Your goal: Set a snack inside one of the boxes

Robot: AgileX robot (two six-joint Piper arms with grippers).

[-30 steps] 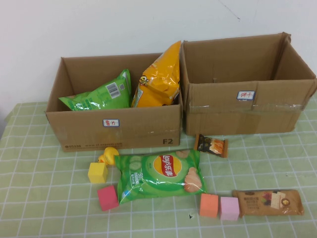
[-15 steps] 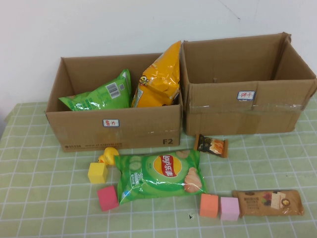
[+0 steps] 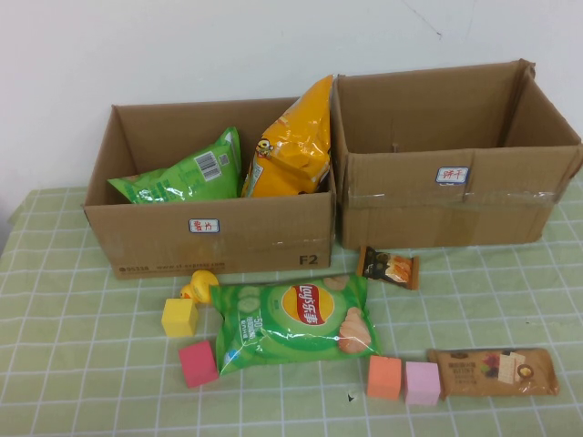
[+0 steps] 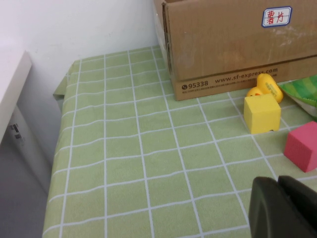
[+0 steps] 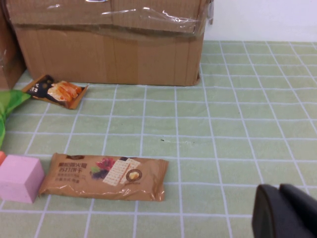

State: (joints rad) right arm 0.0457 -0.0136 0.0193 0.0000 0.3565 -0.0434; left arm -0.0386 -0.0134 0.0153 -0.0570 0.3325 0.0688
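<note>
Two open cardboard boxes stand at the back. The left box (image 3: 214,238) holds a green chip bag (image 3: 182,173) and a yellow chip bag (image 3: 291,146). The right box (image 3: 455,196) looks empty. On the cloth lie a green Lay's bag (image 3: 296,319), a small dark snack pack (image 3: 390,268) and a brown biscuit bar (image 3: 492,371). The bar (image 5: 104,176) and the small pack (image 5: 57,91) show in the right wrist view. My left gripper (image 4: 277,186) is shut and empty, low over the cloth at front left. My right gripper (image 5: 280,191) is shut and empty at front right.
Foam cubes lie in front: yellow (image 3: 179,317), red (image 3: 198,363), orange (image 3: 383,376) and pink (image 3: 422,382). A yellow rubber duck (image 3: 200,287) sits by the left box. The green checked cloth ends at the table's left edge (image 4: 59,148) beside a white wall.
</note>
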